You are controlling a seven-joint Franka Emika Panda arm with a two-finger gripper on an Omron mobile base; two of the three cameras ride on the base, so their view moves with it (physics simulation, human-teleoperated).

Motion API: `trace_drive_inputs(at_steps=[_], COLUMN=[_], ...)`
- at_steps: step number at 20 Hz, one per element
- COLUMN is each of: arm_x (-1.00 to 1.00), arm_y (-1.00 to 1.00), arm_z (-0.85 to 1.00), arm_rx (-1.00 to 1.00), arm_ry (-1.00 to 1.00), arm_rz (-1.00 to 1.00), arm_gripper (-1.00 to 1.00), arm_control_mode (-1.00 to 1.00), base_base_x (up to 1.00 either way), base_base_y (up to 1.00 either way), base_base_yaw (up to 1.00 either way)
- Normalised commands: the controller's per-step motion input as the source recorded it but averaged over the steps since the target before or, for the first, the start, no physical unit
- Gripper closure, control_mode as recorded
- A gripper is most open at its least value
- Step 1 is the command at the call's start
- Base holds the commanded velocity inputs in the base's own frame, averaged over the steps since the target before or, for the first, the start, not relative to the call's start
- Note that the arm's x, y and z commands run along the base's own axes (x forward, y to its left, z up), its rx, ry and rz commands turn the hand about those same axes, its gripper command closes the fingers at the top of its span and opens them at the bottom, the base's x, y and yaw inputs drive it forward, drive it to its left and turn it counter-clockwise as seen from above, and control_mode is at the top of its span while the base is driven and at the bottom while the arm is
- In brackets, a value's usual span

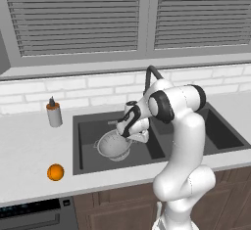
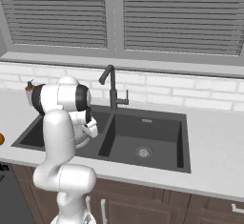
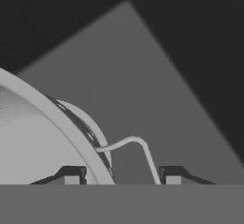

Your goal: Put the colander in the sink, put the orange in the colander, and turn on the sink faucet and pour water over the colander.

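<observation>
Currently, gripper [image 3: 121,179] low in the left basin of the sink [image 1: 88,163], jaws spread apart astride the wire handle and rim of the colander [image 1: 113,147], colander resting directly beneath it, orange [image 1: 55,172] well apart on the counter [image 1: 24,141]

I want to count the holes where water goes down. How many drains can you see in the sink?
1. A round silver drain sits in the floor of the sink's right basin. The left basin holds the colander, which may hide another drain.
</observation>
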Motion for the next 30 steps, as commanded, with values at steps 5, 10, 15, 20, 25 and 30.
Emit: trace_drive_inputs(at_steps=[5,10,15,20,25,30], arm_x=[0.0,0.0,-0.14,-0.37,-0.22,-0.34], arm_y=[0.0,0.0,-0.1,-0.28,-0.43,-0.08], arm_z=[0.0,0.0,0.12,0.28,0.17,0.46], arm_rx=[0.0,0.0,0.0,0.0,-0.08,-0.03], arm_ry=[0.0,0.0,0.06,0.16,0.38,0.2], arm_rz=[0.0,0.0,-0.03,-0.08,-0.03,0.0], arm_gripper=[-1.0,-1.0,-1.0,-1.0,-1.0,-1.0], arm_control_mode=[-1.0,-1.0,-1.0,-1.0,-1.0,-1.0], base_base_x=[0.0,0.0,0.0,0.0,0.0,0.0], base_base_y=[0.0,0.0,0.0,0.0,0.0,0.0], base_base_yaw=[0.0,0.0,0.0,0.0,0.0,0.0])
